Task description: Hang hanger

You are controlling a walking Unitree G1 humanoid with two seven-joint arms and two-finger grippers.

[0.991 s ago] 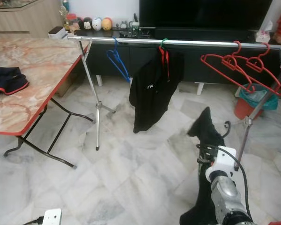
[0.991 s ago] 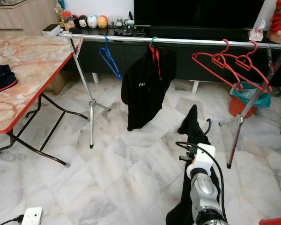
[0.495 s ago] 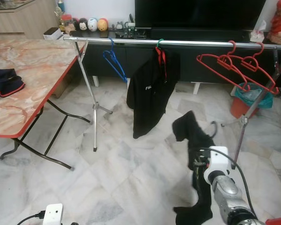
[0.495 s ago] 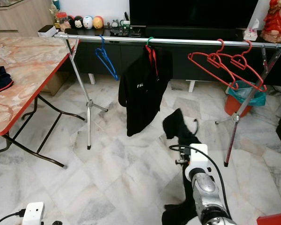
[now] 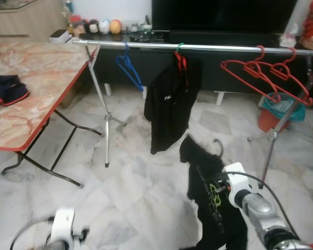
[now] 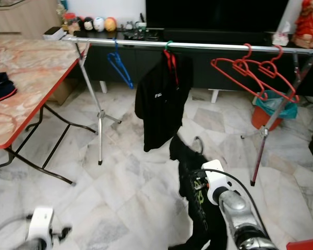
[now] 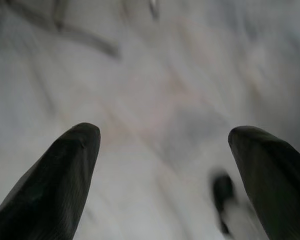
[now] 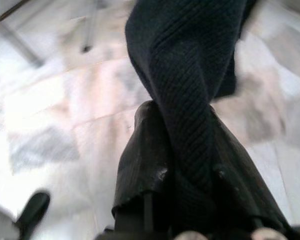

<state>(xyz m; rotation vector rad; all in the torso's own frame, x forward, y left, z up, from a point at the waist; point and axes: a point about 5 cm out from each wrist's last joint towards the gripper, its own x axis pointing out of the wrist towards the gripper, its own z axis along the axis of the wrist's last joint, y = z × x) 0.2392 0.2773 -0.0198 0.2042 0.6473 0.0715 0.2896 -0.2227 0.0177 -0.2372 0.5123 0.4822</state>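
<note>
Silver metal right arm point(image 5: 263, 213) with a white block at the wrist, a black cable looping over it from the block toward the forearm. Low beside the folding table point(image 5: 21, 104), a white wrist block of the left arm point(image 5: 61, 229), blurred, with a thin grey cable curving off it. Two long black fingers point(image 7: 50, 185) on the left gripper point(image 7: 165, 150), rounded at the tips, matte, finely ribbed.

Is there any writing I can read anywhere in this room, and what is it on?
"FSL": my best reading of the small, blurred white letters on the chest of the black shirt hanging on the rail.
Green print on the black garment held in the right pincer: blurred, not readable.
Nothing else legible.
</note>
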